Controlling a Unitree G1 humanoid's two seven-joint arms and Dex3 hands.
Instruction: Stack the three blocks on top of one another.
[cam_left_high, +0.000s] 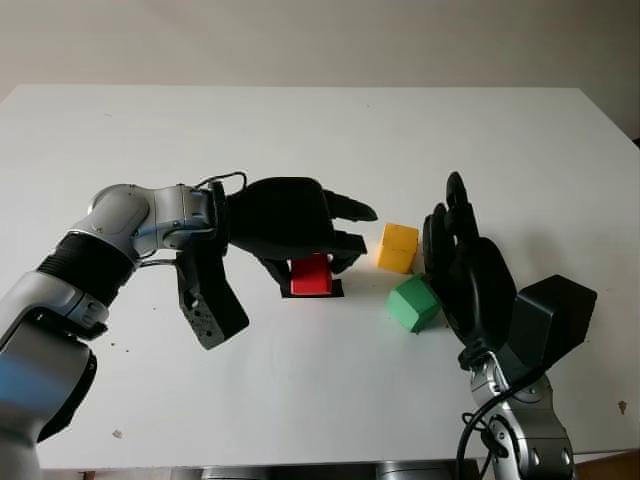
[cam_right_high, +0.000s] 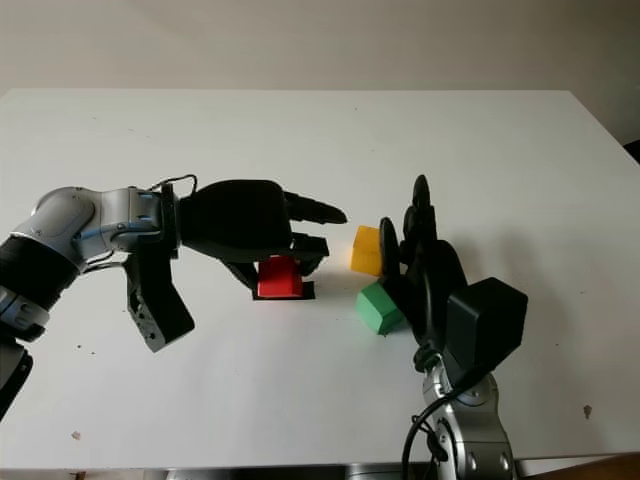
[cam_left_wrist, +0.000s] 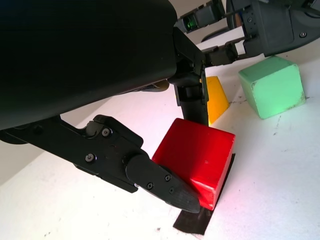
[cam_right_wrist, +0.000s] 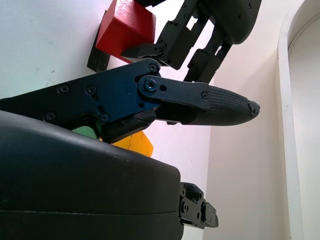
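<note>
A red block (cam_left_high: 311, 277) stands on a black mark (cam_left_high: 338, 290) near the table's middle. My left hand (cam_left_high: 314, 262) reaches over it from the left. In the left wrist view its thumb (cam_left_wrist: 160, 182) lies against one face of the red block (cam_left_wrist: 200, 155) and a finger (cam_left_wrist: 192, 97) comes down on the far side. A yellow block (cam_left_high: 398, 247) sits just right of the red one. A green block (cam_left_high: 414, 303) lies in front of the yellow one. My right hand (cam_left_high: 460, 260) points level away from me, open, right beside the green block, holding nothing.
The white table (cam_left_high: 320, 130) stretches wide behind the blocks; its front edge (cam_left_high: 300, 466) is near my arms. The three blocks sit close together, with my right hand's fingers (cam_right_wrist: 220, 107) a short way from the left hand.
</note>
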